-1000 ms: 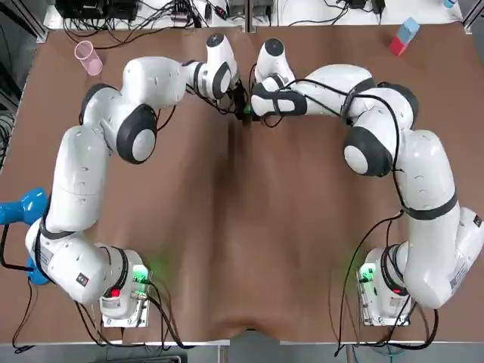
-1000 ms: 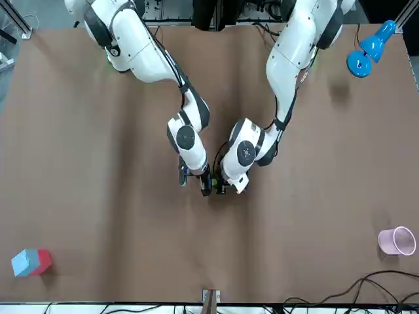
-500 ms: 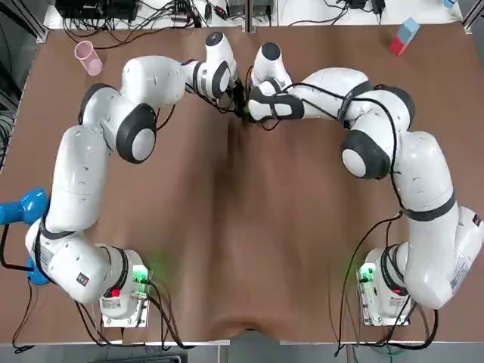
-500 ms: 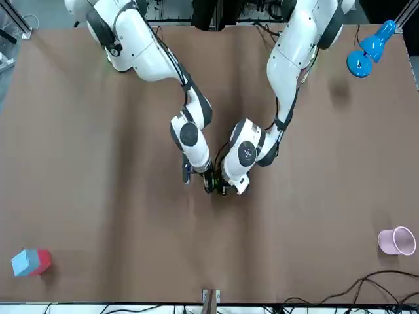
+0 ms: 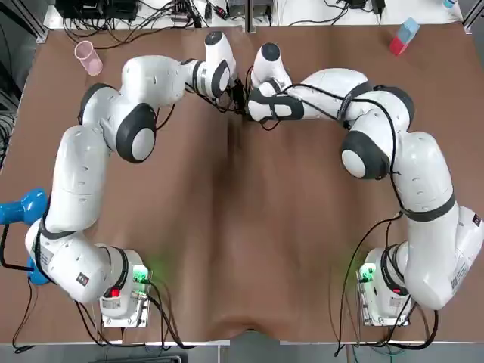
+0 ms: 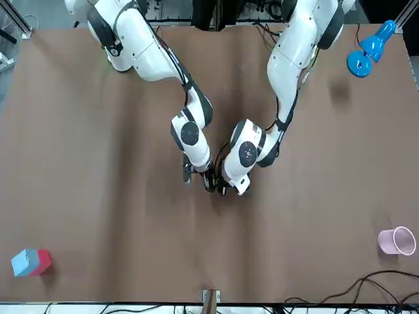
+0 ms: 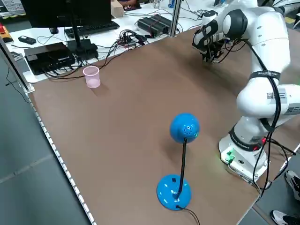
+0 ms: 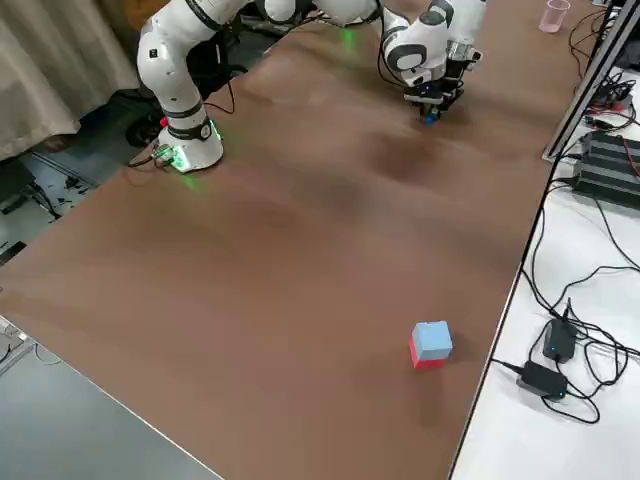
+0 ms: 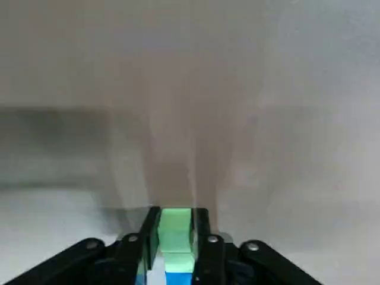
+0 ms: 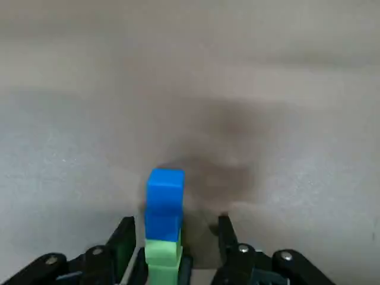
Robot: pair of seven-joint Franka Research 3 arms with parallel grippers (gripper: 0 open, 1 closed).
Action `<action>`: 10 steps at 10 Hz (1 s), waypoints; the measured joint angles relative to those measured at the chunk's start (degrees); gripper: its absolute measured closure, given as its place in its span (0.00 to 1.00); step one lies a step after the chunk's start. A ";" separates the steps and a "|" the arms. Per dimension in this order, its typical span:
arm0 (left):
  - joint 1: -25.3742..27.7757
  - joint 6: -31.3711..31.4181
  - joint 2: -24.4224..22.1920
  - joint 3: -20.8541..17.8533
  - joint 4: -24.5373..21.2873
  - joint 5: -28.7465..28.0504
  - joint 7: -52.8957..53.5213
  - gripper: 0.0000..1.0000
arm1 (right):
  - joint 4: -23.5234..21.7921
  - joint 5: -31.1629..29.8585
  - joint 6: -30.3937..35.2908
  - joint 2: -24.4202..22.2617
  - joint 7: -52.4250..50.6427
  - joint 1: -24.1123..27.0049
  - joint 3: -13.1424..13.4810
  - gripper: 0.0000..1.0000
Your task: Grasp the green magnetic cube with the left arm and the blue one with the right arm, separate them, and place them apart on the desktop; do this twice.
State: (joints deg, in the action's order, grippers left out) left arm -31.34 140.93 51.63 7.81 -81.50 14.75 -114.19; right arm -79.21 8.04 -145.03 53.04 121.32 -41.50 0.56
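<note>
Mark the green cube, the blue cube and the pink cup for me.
green cube (image 9: 176, 230): left wrist view, middle of its visible green face.
blue cube (image 10: 164, 205): right wrist view, middle of its visible side face.
pink cup (image 5: 91, 62): top view, on its side wall.

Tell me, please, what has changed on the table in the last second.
The right tool, open around the blue cube, edged slightly toward the left tool, which is shut on the green cube. No taking or releasing is visible. The pink cup, blue lamp and red-and-blue block stayed put.
</note>
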 joint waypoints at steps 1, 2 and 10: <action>0.00 0.00 0.00 0.00 0.00 0.00 0.00 0.76 | 0.01 -0.01 -0.03 0.00 -0.01 0.00 0.04 0.38; 0.00 0.00 0.00 0.00 0.00 0.00 0.00 0.77 | 0.06 -0.05 0.00 -0.02 -0.03 -0.01 0.00 0.49; 1.18 -1.80 -0.38 -0.39 0.00 0.01 0.53 0.77 | 0.24 -1.39 -0.11 -0.02 -0.14 -0.06 0.13 0.76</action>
State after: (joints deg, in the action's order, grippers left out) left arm -30.17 139.13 51.24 7.42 -81.50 14.76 -113.66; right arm -78.97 6.64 -145.14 53.02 121.18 -41.56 0.68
